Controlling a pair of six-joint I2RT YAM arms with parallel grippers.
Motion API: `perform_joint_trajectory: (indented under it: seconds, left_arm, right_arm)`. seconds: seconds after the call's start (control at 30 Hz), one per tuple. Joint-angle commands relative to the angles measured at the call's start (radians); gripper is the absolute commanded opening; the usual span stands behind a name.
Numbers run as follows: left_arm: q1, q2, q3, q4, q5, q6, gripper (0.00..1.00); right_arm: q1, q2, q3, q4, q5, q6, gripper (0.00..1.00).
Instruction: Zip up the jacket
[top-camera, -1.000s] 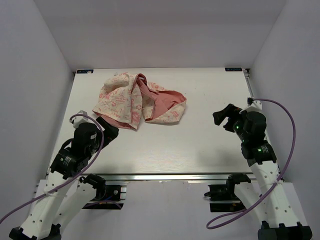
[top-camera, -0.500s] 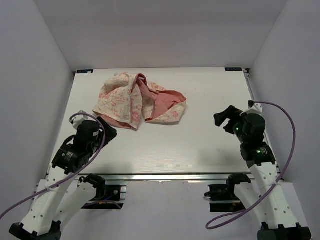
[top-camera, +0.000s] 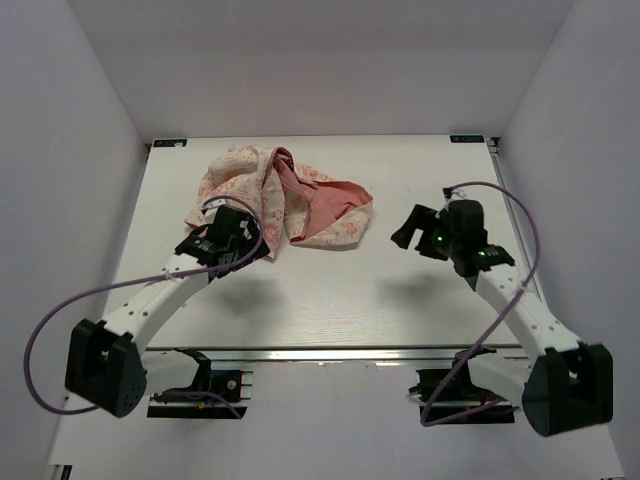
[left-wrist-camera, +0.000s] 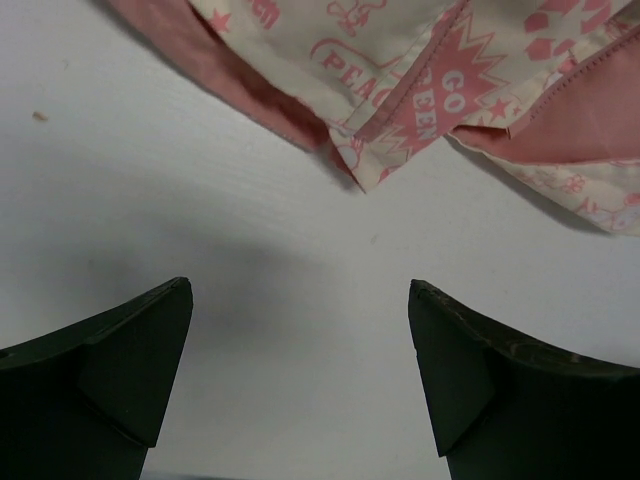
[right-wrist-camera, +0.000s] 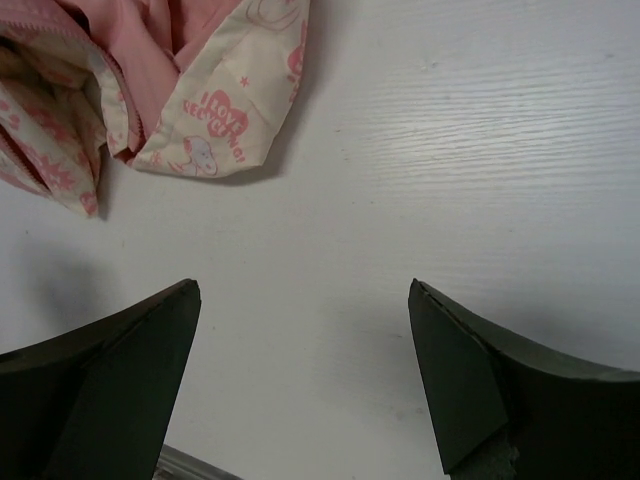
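Note:
The jacket (top-camera: 285, 195) lies crumpled at the back left of the table, cream with pink print, its salmon lining showing in the middle. My left gripper (top-camera: 243, 232) is open and empty, hovering over the jacket's near left edge; in the left wrist view a pointed fold of the jacket (left-wrist-camera: 400, 110) lies just beyond my fingertips (left-wrist-camera: 165, 320). My right gripper (top-camera: 405, 228) is open and empty, a short way right of the jacket; the right wrist view shows the jacket's corner (right-wrist-camera: 215, 110) at the upper left. No zipper pull is visible.
The white table (top-camera: 400, 290) is walled by white panels at the back and both sides. A metal rail (top-camera: 330, 352) runs along the near edge. Purple cables loop from both arms.
Both arms have reached forward from the near corners toward the jacket: the left gripper now over its near left edge, the right gripper to its right. Both stayed open.

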Motion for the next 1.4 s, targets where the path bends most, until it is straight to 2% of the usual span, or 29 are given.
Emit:
perform_joint_trajectory:
  seconds: [0.0,0.1,0.2,0.37,0.4,0.47,0.5,0.57,0.6,0.63,0.67,0.7,0.73,0.8,0.9,0.93,1.0,1.03,1.1,1.2,1.3,1.37]
  left_arm:
    - [0.001,0.090,0.042,0.202,-0.033,0.076,0.98]
    - [0.001,0.167,0.062,0.312,-0.101,0.107,0.98]
    - [0.004,0.293,0.126,0.360,-0.089,0.151,0.98]
    - [0.015,0.521,0.269,0.357,-0.112,0.144,0.98]
    - [0.019,0.570,0.304,0.348,-0.107,0.145,0.98]
    - [0.024,0.607,0.334,0.336,-0.110,0.147,0.98]
    - [0.030,0.619,0.344,0.336,-0.109,0.148,0.80]
    - [0.035,0.627,0.366,0.326,-0.086,0.154,0.61]
    - [0.035,0.620,0.366,0.330,-0.081,0.159,0.25]
    - [0.036,0.609,0.368,0.322,-0.080,0.156,0.07]
    - [0.036,0.575,0.371,0.305,-0.081,0.157,0.00]
    - [0.036,0.555,0.369,0.305,-0.086,0.157,0.00]
    - [0.036,0.528,0.368,0.287,-0.089,0.162,0.00]
    - [0.036,0.427,0.345,0.273,-0.110,0.168,0.00]
    - [0.036,0.306,0.343,0.186,-0.097,0.177,0.00]
    - [0.036,0.219,0.354,0.087,-0.075,0.167,0.00]
    - [0.035,0.115,0.348,0.008,-0.002,0.159,0.00]
    - [0.035,-0.005,0.294,-0.034,0.076,0.135,0.00]
    - [0.035,-0.130,0.210,-0.042,0.162,0.118,0.00]
    - [0.035,-0.287,0.084,-0.162,0.259,0.073,0.00]
    - [0.035,-0.319,-0.034,-0.253,0.405,0.081,0.00]
    - [0.032,-0.315,-0.146,-0.255,0.519,0.102,0.00]
  right_arm:
    - [0.107,0.155,0.127,0.082,0.077,0.007,0.89]
    - [0.167,0.324,0.194,0.105,0.143,0.018,0.89]
    - [0.172,0.482,0.299,0.105,0.191,0.073,0.89]
    - [0.181,0.675,0.450,0.098,0.217,0.126,0.89]
    - [0.185,0.755,0.495,0.092,0.207,0.126,0.89]
    - [0.190,0.781,0.536,0.085,0.197,0.127,0.89]
    - [0.193,0.827,0.559,0.082,0.193,0.129,0.89]
    - [0.201,0.872,0.625,0.096,0.190,0.126,0.89]
    - [0.202,0.922,0.656,0.090,0.196,0.127,0.88]
    - [0.202,0.947,0.691,0.081,0.190,0.132,0.77]
    - [0.201,0.993,0.757,0.066,0.176,0.132,0.51]
    - [0.202,1.012,0.786,0.059,0.167,0.133,0.51]
    - [0.202,1.021,0.810,0.056,0.167,0.126,0.18]
    - [0.201,1.007,0.855,0.052,0.205,0.110,0.00]
    - [0.181,0.946,0.923,0.012,0.288,0.022,0.00]
    - [0.172,0.932,0.989,-0.008,0.317,-0.003,0.00]
    - [0.146,0.894,1.061,-0.054,0.438,-0.080,0.00]
    - [0.133,0.886,1.130,-0.097,0.473,-0.109,0.00]
    - [0.086,0.880,1.205,-0.141,0.559,-0.160,0.00]
    - [-0.008,0.887,1.304,-0.188,0.536,-0.199,0.00]
    - [-0.072,0.910,1.317,-0.174,0.486,-0.256,0.00]
    - [-0.098,0.942,1.299,-0.153,0.457,-0.278,0.00]
